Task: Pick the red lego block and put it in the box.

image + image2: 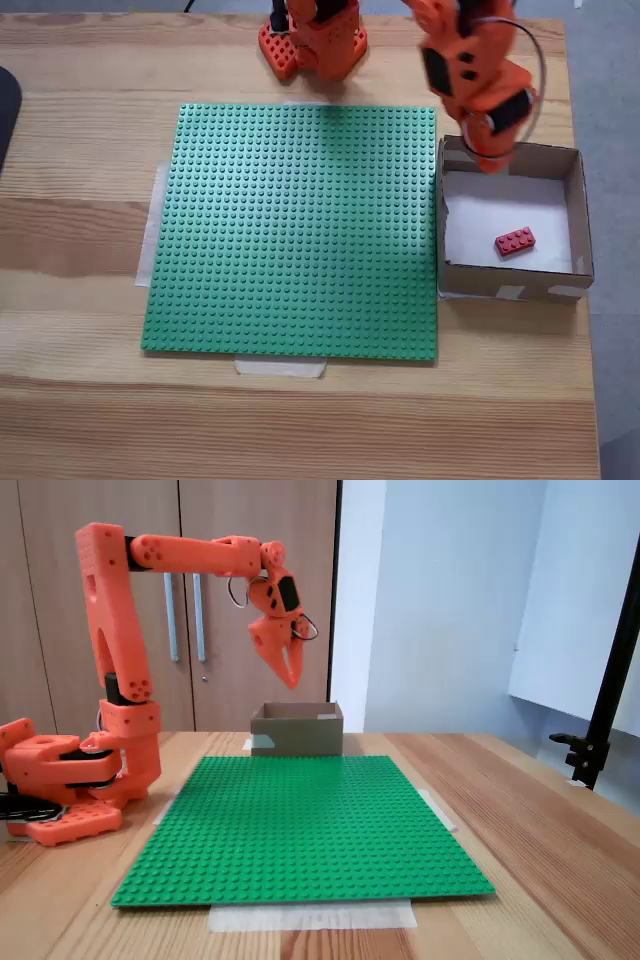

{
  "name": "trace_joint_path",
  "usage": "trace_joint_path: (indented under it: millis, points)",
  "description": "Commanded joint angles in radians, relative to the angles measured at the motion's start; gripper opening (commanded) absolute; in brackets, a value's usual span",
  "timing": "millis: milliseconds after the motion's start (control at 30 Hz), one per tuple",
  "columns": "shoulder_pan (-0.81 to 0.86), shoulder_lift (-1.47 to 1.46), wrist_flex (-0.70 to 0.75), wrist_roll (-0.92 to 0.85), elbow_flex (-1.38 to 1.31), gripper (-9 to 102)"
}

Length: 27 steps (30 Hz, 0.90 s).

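Orange arm (150, 555): base (60, 780) seated at left on the table (520, 810); upright link rising, upper link reaching horizontally to the right. End effector (291, 675): pointing down, hanging in the air above the box, apart from it; tips close together, closed. Box (297, 730): brown cardboard, pale tape patches on its wall, standing just beyond the far edge of the baseplate. Green studded baseplate (300, 825): lying flat, tape strip (312, 915) at its near edge. Backdrop: wooden cabinet doors (200, 630), white wall (450, 600), black stand (605, 710) at right.
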Motion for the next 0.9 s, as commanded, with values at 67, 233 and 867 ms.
trace_joint_path:
  millis: [67, 233, 867]
  points:
    - [0.054, 0.212, -0.049, -0.038, 0.114, -1]
    - [0.135, 0.387, -0.086, -0.087, 0.255, -1]
    - [0.614, 1.065, -0.281, -0.184, 0.905, -1]
